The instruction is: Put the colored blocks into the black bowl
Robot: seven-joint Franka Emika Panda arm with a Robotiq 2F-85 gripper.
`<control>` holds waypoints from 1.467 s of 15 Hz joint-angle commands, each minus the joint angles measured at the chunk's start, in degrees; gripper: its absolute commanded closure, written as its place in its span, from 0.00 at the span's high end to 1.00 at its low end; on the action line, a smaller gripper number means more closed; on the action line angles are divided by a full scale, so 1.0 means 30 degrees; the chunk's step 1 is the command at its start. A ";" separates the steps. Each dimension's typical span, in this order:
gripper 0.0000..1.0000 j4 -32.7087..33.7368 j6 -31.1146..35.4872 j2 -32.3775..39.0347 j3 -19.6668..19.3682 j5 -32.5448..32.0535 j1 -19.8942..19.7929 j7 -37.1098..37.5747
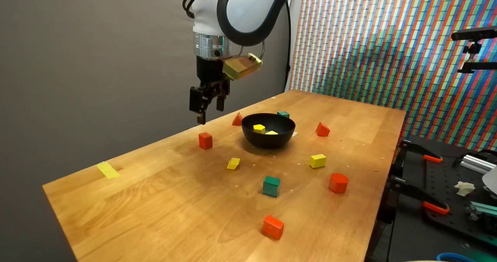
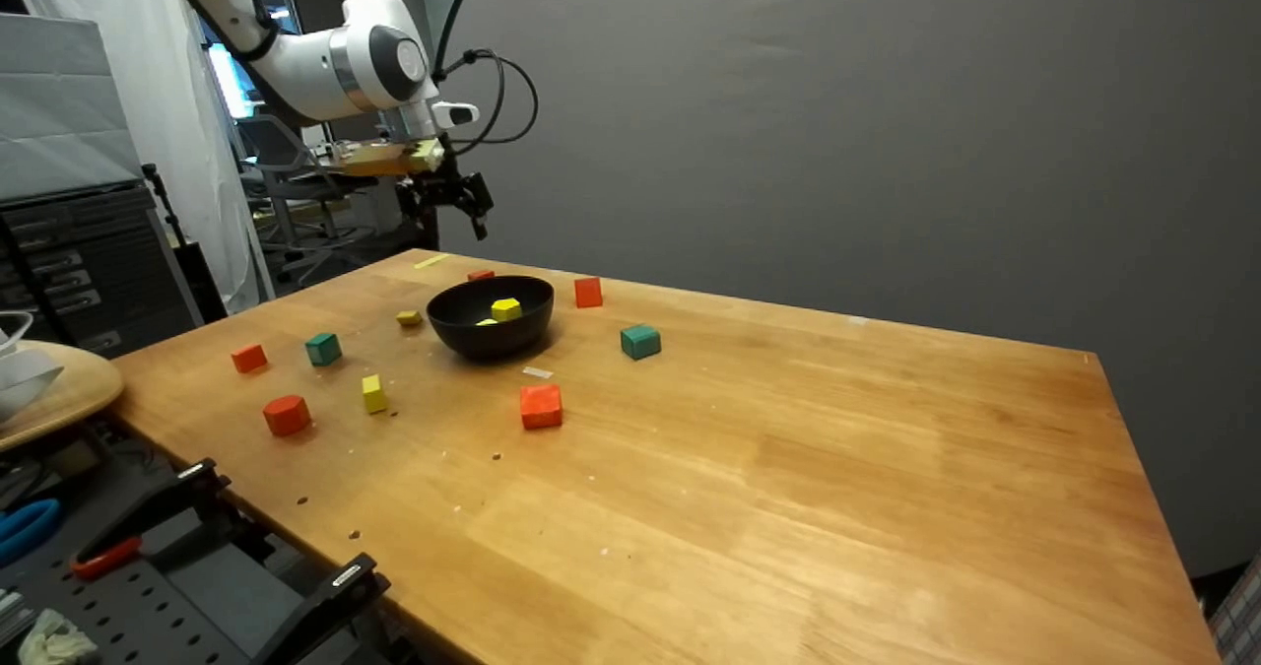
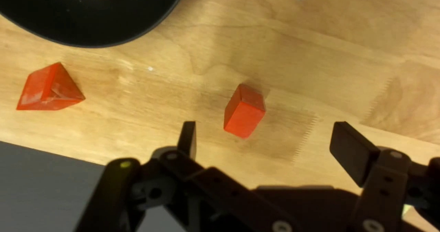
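The black bowl stands on the table and holds a yellow block and a second, partly hidden yellow piece. Around it lie a red block, a red triangular block, more red blocks, green blocks and yellow blocks. My gripper hangs above the table's wall-side edge, open and holding nothing. In the wrist view the red block shows just ahead of the gap between the fingers, well below them.
The wooden table meets a grey wall along its far edge. A flat yellow strip sticks near that edge. Black clamps with orange-red ends sit beside the opposite edge, over a dark cart.
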 commanded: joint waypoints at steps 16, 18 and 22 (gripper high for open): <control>0.11 0.8320 -0.2622 0.5992 -0.1231 0.1241 0.0880 0.2634; 0.44 0.8296 -0.2671 0.6172 -0.1440 0.1268 0.0811 0.3052; 0.66 0.8211 -0.2989 0.6406 -0.1567 0.1298 0.0694 0.3428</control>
